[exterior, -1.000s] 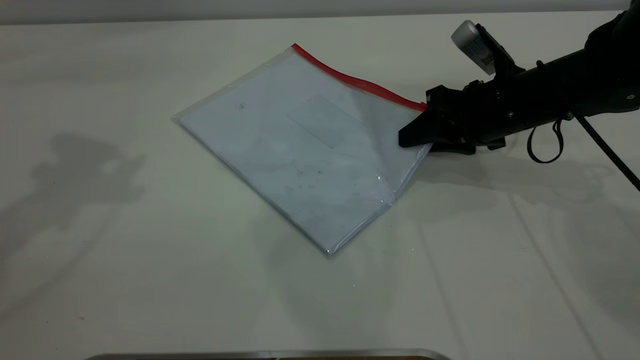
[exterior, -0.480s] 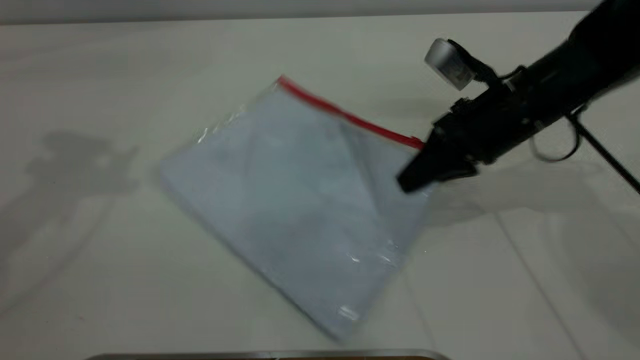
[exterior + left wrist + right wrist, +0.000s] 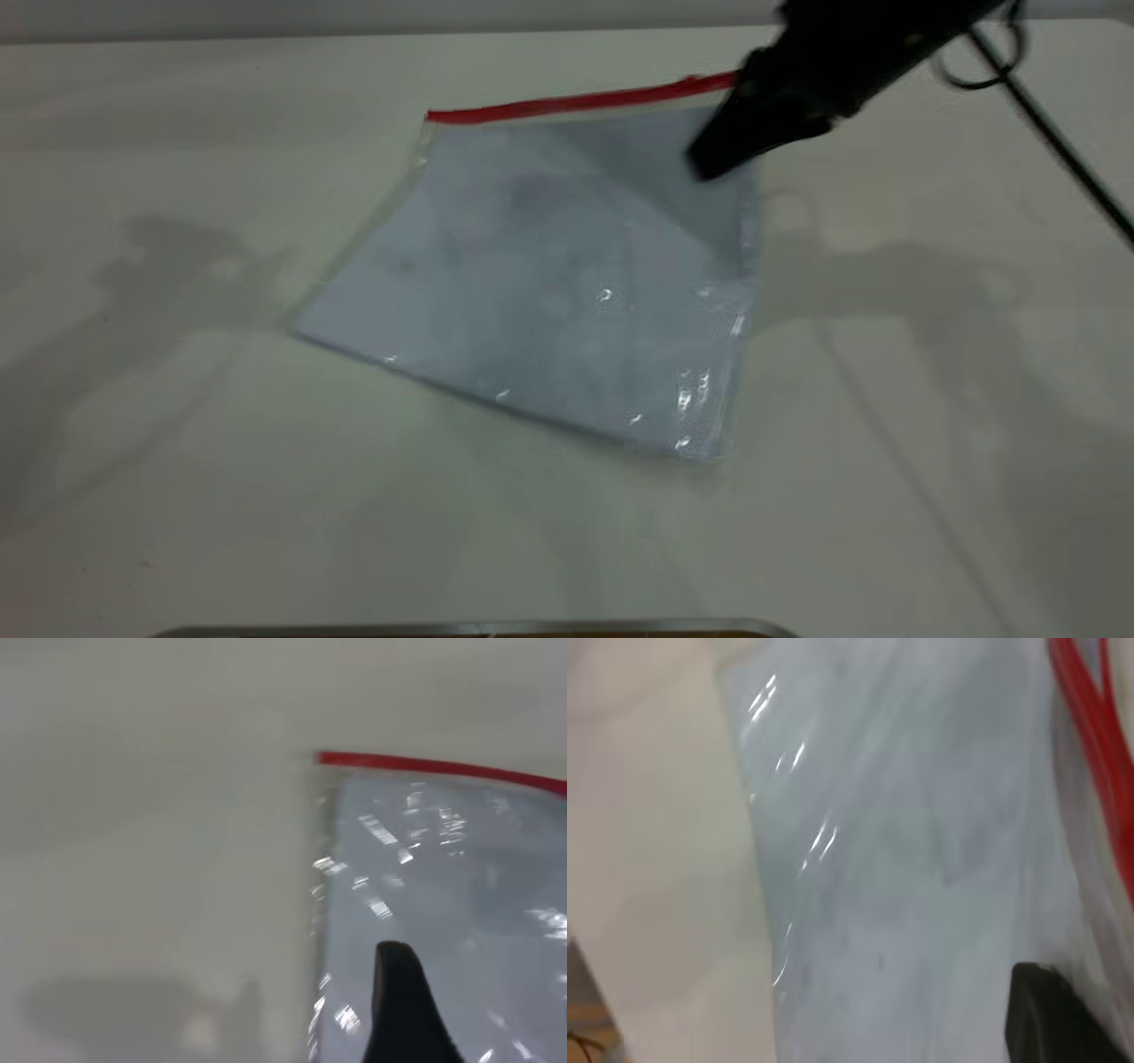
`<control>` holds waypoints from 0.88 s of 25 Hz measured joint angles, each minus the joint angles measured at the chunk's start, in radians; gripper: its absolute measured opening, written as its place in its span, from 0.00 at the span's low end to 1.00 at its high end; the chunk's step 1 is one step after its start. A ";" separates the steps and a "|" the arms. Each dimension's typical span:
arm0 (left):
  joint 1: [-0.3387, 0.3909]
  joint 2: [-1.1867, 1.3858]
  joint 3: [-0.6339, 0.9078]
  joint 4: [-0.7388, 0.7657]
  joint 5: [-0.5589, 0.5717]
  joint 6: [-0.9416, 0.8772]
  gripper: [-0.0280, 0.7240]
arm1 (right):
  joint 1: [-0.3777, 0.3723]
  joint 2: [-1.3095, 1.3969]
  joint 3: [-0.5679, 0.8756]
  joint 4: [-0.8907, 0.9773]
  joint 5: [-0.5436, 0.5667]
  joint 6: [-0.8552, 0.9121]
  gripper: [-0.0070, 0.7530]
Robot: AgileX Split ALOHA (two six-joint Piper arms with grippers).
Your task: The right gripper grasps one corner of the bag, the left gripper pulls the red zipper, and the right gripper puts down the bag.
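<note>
The bag (image 3: pixel 549 275) is a clear pouch with white paper inside. It hangs tilted, its lower edge on the table. The red zipper (image 3: pixel 567 104) runs level along its raised top edge; I cannot make out a slider tab. My right gripper (image 3: pixel 722 146) is shut on the corner of the bag (image 3: pixel 716 82) at the zipper's right end and holds it up. The right wrist view shows the bag (image 3: pixel 904 859), the zipper (image 3: pixel 1090 735) and one fingertip (image 3: pixel 1045 1019). My left gripper (image 3: pixel 403 1010) is outside the exterior view; its wrist view shows the bag's face (image 3: pixel 461 868) and the zipper's other end (image 3: pixel 425 765), with the gripper still high above the table.
The white table (image 3: pixel 177 443) lies all around the bag. The right arm's black braided cable (image 3: pixel 1054 133) trails down to the right. A metal edge (image 3: pixel 478 627) runs along the near border of the exterior view.
My right gripper has risen and moved away from the near edge with the corner in it. The bag has been lifted off the table and swung so that the zipper lies level.
</note>
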 joint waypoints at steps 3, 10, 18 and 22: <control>-0.047 0.062 -0.015 -0.108 0.031 0.217 0.70 | 0.051 0.000 0.000 0.002 -0.017 -0.002 0.05; -0.073 0.225 -0.180 -0.213 0.303 0.418 0.70 | 0.125 0.000 0.000 0.023 -0.003 -0.026 0.05; -0.073 0.419 -0.304 -0.172 0.623 0.423 0.70 | 0.139 -0.002 0.000 0.074 0.153 -0.049 0.05; -0.093 0.455 -0.322 -0.167 0.676 0.423 0.70 | 0.139 -0.002 0.000 0.098 0.170 -0.059 0.05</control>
